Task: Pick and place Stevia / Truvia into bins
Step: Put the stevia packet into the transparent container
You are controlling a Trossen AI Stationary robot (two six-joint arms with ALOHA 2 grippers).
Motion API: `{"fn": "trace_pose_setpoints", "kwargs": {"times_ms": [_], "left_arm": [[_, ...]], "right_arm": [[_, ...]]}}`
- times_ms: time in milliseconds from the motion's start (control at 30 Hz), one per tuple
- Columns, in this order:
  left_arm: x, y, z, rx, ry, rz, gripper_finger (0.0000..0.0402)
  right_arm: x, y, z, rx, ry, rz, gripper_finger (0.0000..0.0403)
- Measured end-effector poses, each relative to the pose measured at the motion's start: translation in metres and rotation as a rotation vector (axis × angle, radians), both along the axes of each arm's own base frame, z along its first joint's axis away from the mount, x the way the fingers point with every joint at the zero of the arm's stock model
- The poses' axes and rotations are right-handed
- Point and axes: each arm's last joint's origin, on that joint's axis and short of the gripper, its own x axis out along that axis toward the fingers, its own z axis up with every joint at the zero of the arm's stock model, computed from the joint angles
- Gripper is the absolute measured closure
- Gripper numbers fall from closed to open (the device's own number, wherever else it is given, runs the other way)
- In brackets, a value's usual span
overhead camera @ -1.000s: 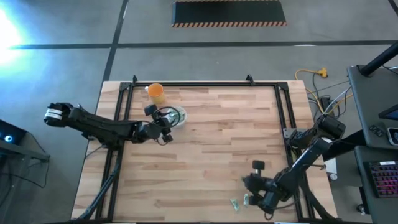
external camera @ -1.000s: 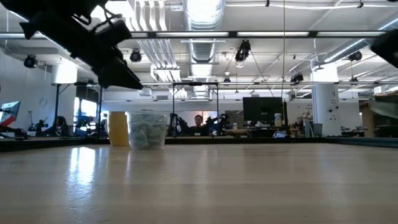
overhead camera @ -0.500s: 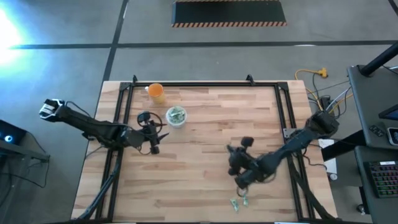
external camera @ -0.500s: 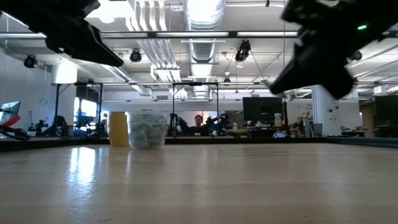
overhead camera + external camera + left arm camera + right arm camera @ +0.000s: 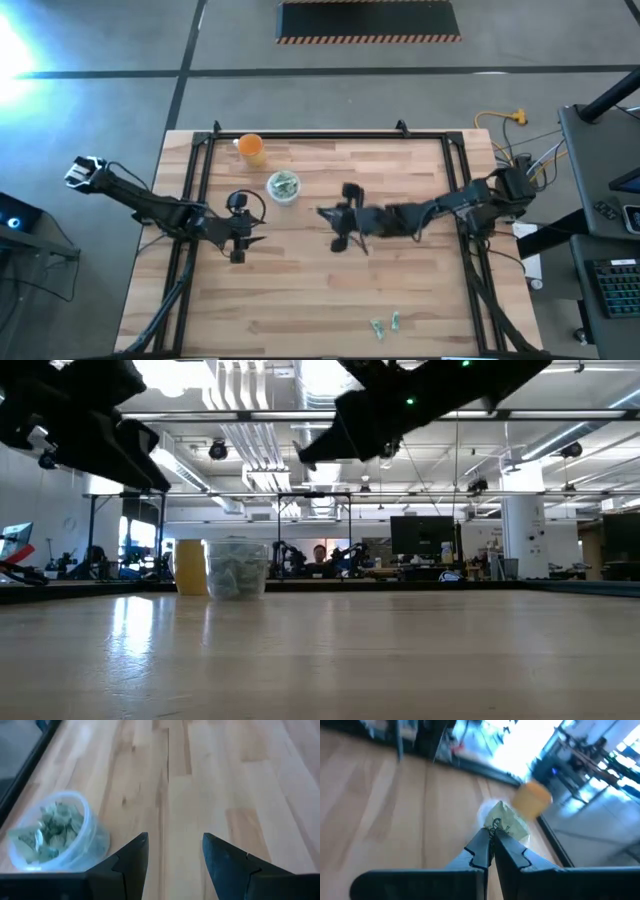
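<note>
The clear cup [image 5: 283,186] stands on the table's far left part, holding several green-and-white sachets; it also shows in the low view [image 5: 237,568] and the left wrist view [image 5: 55,832]. My right gripper [image 5: 328,213] hangs above the table's middle, right of the cup, shut on one sachet [image 5: 506,822]. My left gripper [image 5: 243,245] is open, near and left of the cup, holding nothing. Two more sachets [image 5: 386,324] lie flat by the near edge. My right gripper [image 5: 492,831] pinches one edge of the sachet [image 5: 497,826] between its two fingertips. The rest of the sachet sticks out beyond the fingertips. It is lifted clear of the table.
An orange cup [image 5: 250,148] stands at the far left corner, just beyond the clear cup, and shows past the sachet in the right wrist view [image 5: 532,800]. A black frame [image 5: 300,135] runs along the table's far and side edges. Bare wood lies between the arms.
My right gripper has swung from the near right part of the table, by the loose sachets, up and toward the far left, carrying a sachet to the middle near the clear cup. My left gripper has drawn back from the cup toward the near edge.
</note>
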Motion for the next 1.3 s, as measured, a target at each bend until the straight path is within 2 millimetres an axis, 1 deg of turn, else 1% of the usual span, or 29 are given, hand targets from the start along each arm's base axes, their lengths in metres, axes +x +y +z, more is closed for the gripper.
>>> {"fn": "trace_pose_setpoints", "kwargs": {"times_ms": [133, 267, 367, 500, 700, 800, 933, 1000, 1100, 1300], "left_arm": [[0.0, 0.0, -0.004, -0.022, 0.036, 0.028, 0.023], [0.0, 0.0, -0.006, -0.027, 0.048, 0.03, 0.023], [0.001, 0.0, -0.006, -0.029, 0.049, 0.031, 0.023], [0.001, -0.001, -0.004, -0.052, 0.035, 0.045, 0.023], [0.002, -0.001, -0.006, -0.058, 0.036, 0.037, 0.023], [0.002, -0.001, -0.007, -0.057, 0.046, 0.037, 0.023], [0.003, -0.002, -0.009, -0.056, 0.052, 0.037, 0.023], [0.003, -0.001, -0.009, -0.056, 0.051, 0.037, 0.023], [0.003, -0.001, -0.009, -0.055, 0.054, 0.037, 0.023], [0.003, -0.002, -0.01, -0.054, 0.056, 0.037, 0.023]], "right_arm": [[0.007, -0.038, 0.008, 0.067, -0.094, 0.057, 0.039], [0.01, -0.076, 0.012, 0.177, -0.175, 0.091, 0.039], [0.015, -0.098, 0.004, 0.25, -0.222, 0.093, 0.039], [0.031, -0.117, -0.011, 0.304, -0.218, 0.088, 0.039], [0.066, -0.13, -0.033, 0.367, -0.182, 0.131, 0.039], [0.085, -0.133, -0.037, 0.405, -0.15, 0.142, 0.039], [0.104, -0.139, -0.039, 0.445, -0.038, 0.112, 0.039], [0.11, -0.14, -0.039, 0.463, 0.023, 0.097, 0.039], [0.116, -0.141, -0.033, 0.474, 0.067, 0.084, 0.039], [0.118, -0.142, -0.027, 0.47, 0.065, 0.085, 0.039]]}}
